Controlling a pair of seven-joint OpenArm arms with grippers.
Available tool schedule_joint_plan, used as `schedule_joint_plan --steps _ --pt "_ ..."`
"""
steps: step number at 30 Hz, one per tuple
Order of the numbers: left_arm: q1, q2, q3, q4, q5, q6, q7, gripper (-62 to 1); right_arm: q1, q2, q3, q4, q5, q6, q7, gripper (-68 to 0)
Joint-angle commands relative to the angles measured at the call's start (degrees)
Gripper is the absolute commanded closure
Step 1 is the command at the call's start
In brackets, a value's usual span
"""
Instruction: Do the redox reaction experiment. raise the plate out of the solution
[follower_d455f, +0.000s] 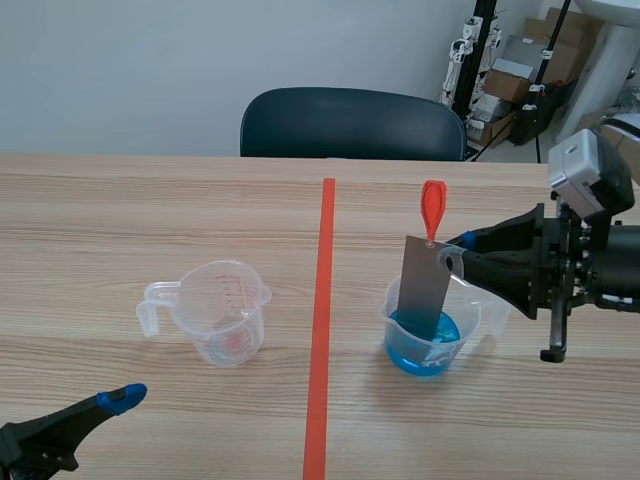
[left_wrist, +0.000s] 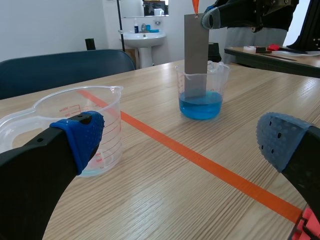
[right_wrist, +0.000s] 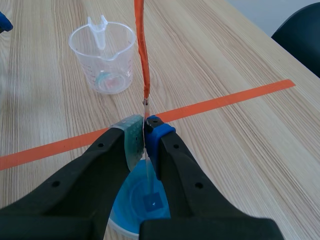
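Lab-type rm: wood table (follower_d455f: 120, 220), plastic measuring jug (follower_d455f: 224, 315), stacked boxes (follower_d455f: 515, 75) + pedestal sink (left_wrist: 145, 36) at back

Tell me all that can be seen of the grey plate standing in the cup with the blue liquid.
The plate is a thin, flat, grey rectangle that looks like dull metal. An orange-red strap is attached at its top edge and stands up above it. The plate hangs nearly upright, a little tilted, inside the clear cup. The right gripper is shut on its upper corner. Its lower end reaches the blue liquid; how deep is unclear.
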Motion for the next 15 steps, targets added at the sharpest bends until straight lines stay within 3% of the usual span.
schedule_joint_plan --steps 1,11,15 --pt "-0.33 0.13 -0.20 0.72 -0.35 0.48 -1.40 -62.3 0.68 0.17 0.92 0.74 0.87 0.02 1.73 -0.6" --pt "0.33 0.07 -0.20 0.72 -0.42 0.46 -1.60 -62.3 0.72 2.54 0.92 1.88 0.85 0.04 7.45 -0.6" --pt "2.71 -0.52 -0.20 0.96 -3.28 0.46 -1.44 -62.3 0.70 4.07 0.92 3.78 0.87 0.15 7.43 -0.6"
